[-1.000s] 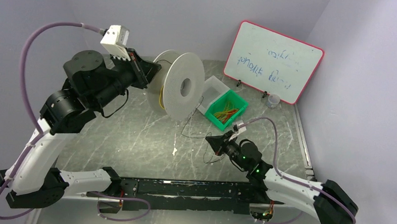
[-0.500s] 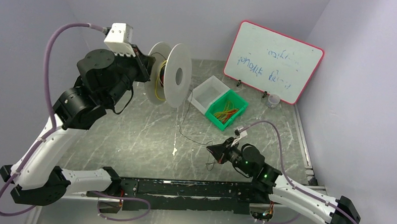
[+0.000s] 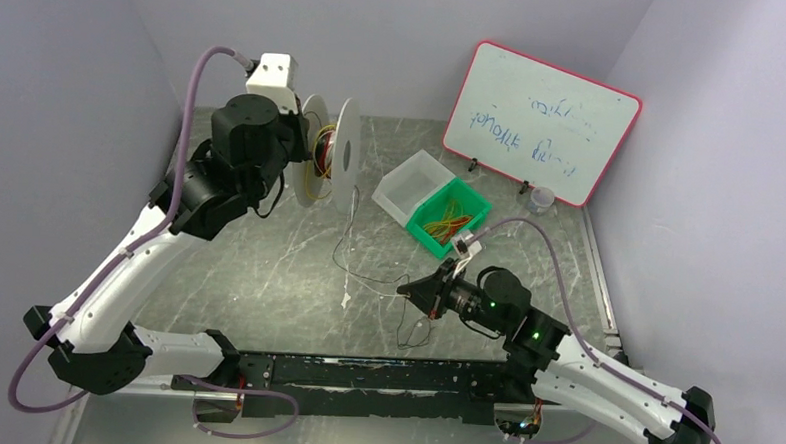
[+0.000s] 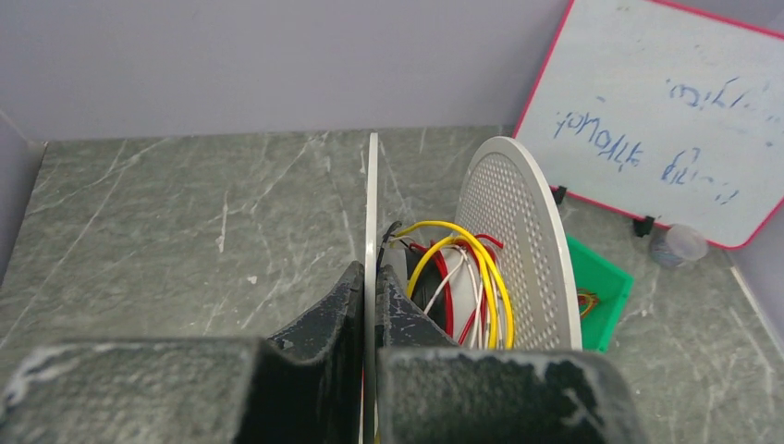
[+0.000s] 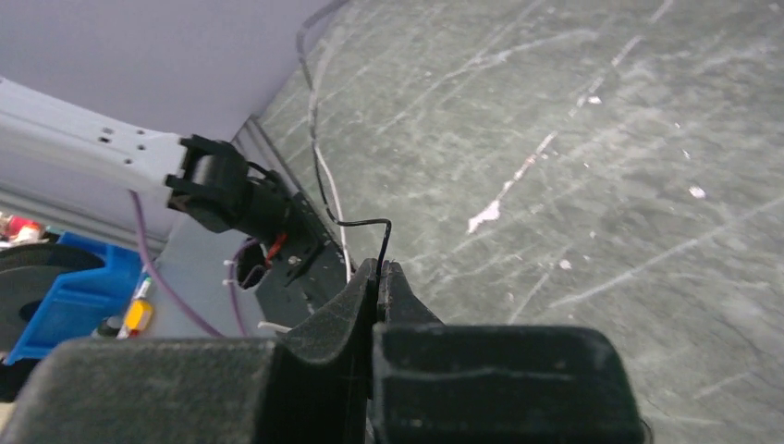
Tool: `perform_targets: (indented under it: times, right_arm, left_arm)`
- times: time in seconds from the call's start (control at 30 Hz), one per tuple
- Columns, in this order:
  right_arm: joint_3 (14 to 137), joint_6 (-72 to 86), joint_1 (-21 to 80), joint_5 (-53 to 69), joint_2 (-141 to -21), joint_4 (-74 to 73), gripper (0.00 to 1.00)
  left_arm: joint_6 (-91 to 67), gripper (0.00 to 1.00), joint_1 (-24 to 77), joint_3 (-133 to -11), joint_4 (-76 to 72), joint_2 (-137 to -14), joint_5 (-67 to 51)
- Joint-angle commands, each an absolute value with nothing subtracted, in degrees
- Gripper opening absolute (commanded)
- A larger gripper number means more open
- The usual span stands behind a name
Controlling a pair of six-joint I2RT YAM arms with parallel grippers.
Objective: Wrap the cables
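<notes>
By the back wall, your left tool clamps the spool's edge. Mid-surface — right tool pinches a black cable.

You see wound cables, yellow, red, white, on upright spool, upper left. Black cable trails limp onto surface, frame centre. Loose cables, mixed colours, heaped in green bin, centre right.

Top external: high, behind both arm bases, facing down and toward the far wall; whole table in frame. Left wrist: tight behind left gripper, facing far-right; shares spool, green bin, whiteboard with top. Right wrist: tight behind right gripper, low, facing near-left; shares table, black cable with top.
</notes>
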State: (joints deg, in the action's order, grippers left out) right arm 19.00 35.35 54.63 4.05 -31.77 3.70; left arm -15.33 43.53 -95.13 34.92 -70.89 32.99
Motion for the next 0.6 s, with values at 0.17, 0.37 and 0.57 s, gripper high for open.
perform_targets:
  times: [0.17,0.37,0.57]
  right_arm:
    - [37.9,29.1,55.5,7.8,-35.3,-5.8,0.00]
    - [53.0,24.2,55.5,8.5,-43.7,-15.2,0.00]
    - [67.7,19.3,55.5,8.2,-53.4,-23.3,0.00]
  left_arm:
    - [-13.9,0.07,42.7,-91.8,31.0,-72.0,36.4]
    - [-13.6,0.07,42.7,-87.6,30.3,-71.7,34.4]
    - [-12.6,0.07,42.6,-84.8,30.3,-70.6,30.5]
